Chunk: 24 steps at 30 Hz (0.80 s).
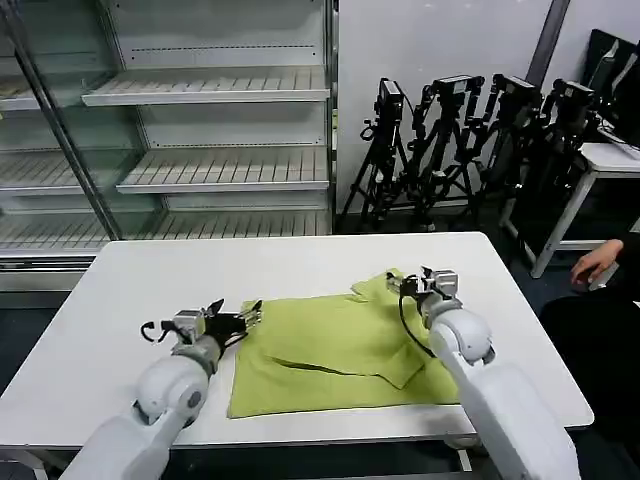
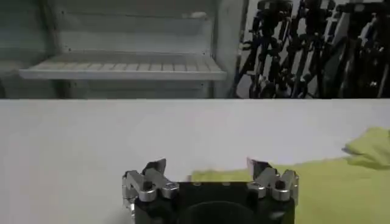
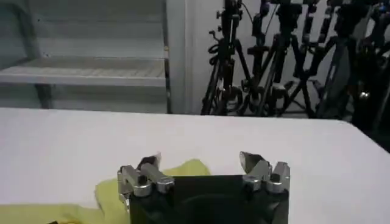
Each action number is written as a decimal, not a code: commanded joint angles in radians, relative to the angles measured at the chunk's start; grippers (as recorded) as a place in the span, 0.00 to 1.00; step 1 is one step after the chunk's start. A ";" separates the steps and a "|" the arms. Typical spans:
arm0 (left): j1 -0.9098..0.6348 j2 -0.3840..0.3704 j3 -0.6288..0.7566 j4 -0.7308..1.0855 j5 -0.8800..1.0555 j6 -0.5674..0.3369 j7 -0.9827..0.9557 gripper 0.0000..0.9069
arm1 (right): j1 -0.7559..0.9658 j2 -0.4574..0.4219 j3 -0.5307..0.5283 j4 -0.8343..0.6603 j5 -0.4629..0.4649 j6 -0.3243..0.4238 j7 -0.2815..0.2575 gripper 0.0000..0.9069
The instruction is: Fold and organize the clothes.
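The lime-green T-shirt (image 1: 340, 350) lies partly folded on the white table (image 1: 150, 280), with a bunched sleeve (image 1: 378, 285) at its far right corner. My left gripper (image 1: 243, 318) is open at the shirt's left edge, nothing between its fingers; in the left wrist view (image 2: 207, 165) the green fabric (image 2: 341, 189) lies just ahead of it and to one side. My right gripper (image 1: 415, 284) is open over the bunched sleeve. In the right wrist view (image 3: 200, 159) the green cloth (image 3: 122, 195) peeks beside one finger.
The table's bare surface (image 1: 180, 260) spreads behind and to the left of the shirt. Shelving (image 1: 220, 130) stands beyond the table, camera tripods (image 1: 470, 140) at the back right. A person's hand (image 1: 597, 262) rests by another table at the right edge.
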 commanded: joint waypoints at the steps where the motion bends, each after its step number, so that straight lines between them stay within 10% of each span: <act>1: -0.124 -0.025 0.079 0.136 -0.012 0.007 -0.005 1.00 | 0.093 0.025 -0.051 -0.144 0.037 -0.003 0.006 1.00; 14: -0.094 -0.017 0.083 0.158 -0.026 0.009 0.010 1.00 | 0.119 0.075 -0.058 -0.228 0.038 -0.004 -0.005 1.00; 16: -0.093 -0.018 0.080 0.165 -0.033 0.009 0.009 0.80 | 0.118 0.080 -0.062 -0.234 0.038 -0.004 -0.006 0.83; 17: -0.093 -0.019 0.078 0.168 -0.038 0.008 0.009 0.11 | 0.117 0.080 -0.064 -0.235 0.039 -0.004 -0.007 0.68; 21: -0.094 -0.017 0.073 0.171 -0.051 0.007 0.017 0.07 | 0.107 0.084 -0.065 -0.238 0.046 -0.004 -0.012 0.08; 24: -0.095 -0.015 0.074 0.171 -0.052 0.008 0.017 0.07 | 0.102 0.086 -0.060 -0.246 0.057 -0.004 -0.012 0.00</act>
